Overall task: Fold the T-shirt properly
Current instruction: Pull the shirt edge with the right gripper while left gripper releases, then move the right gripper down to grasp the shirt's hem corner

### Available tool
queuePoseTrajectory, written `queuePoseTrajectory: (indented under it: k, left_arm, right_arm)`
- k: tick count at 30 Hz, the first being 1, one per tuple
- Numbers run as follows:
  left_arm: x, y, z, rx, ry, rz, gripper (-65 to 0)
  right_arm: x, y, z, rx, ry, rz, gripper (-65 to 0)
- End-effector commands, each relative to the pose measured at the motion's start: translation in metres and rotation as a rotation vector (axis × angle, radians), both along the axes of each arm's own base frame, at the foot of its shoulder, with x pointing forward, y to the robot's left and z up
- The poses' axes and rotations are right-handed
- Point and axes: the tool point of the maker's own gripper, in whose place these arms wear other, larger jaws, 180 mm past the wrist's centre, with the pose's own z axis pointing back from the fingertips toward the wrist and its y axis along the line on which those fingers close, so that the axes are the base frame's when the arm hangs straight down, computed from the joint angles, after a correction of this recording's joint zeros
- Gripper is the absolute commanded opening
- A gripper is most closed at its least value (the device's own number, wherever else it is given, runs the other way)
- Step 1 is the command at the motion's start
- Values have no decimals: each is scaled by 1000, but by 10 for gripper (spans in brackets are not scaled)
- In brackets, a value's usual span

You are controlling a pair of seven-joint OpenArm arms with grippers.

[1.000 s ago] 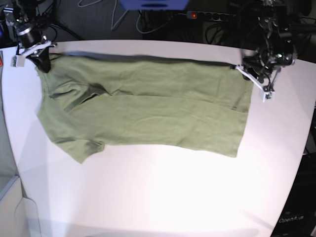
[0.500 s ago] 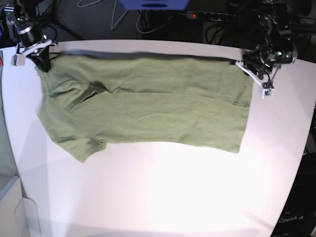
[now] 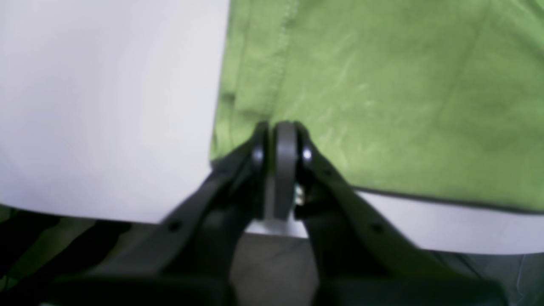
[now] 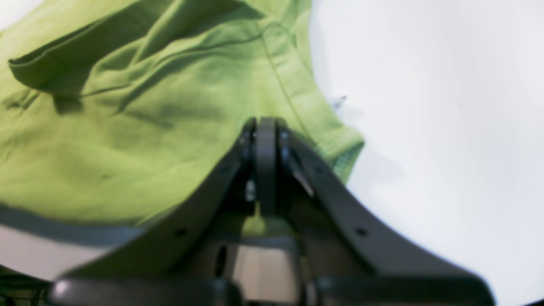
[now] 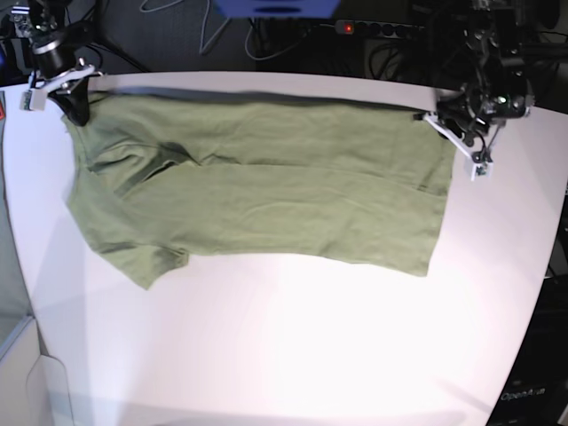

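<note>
Two claws, each clamped on cloth: left claw (image 3: 278, 140) at the far hem corner, right claw (image 4: 264, 131) at the far shoulder of the plain olive-green short-sleeved cotton T-shirt (image 5: 257, 191). Shirt lies partly folded across the far half of the white tabletop (image 5: 293, 346). Likely light, limp, wrinkle-prone; best held at corners and seams. Dark cables (image 5: 382, 44) behind.

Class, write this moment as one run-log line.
left gripper: shut on T-shirt hem corner | right gripper: shut on T-shirt | table: shirt partly folded
</note>
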Motion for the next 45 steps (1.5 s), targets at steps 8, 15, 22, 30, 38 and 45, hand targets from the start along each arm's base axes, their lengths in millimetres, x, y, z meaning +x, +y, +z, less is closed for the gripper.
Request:
queuePoseTrajectory:
  k: [8,15,22,30,38,45]
  left_arm:
    - [-5,0,-3,10,34,4,-617]
    - [-6,2,-3,13,34,5,-617]
    - [11,20,28,45,-111,64,-617]
    - [37,13,63,62,-257,45,-617]
    - [67,9,84,49,-348,54,-615]
    - [95,15,125,70,-477,65,-613]
  right_arm:
    - [6,9,18,12,-52,43,-647]
    - [16,18,30,22,-91,66,-646]
    - [28,28,48,29,-142,107,-646]
    - [28,29,47,28,-136,112,-646]
    - [48,27,66,-21,-151,198,-643]
    - [121,25,93,-178,-44,377,-641]
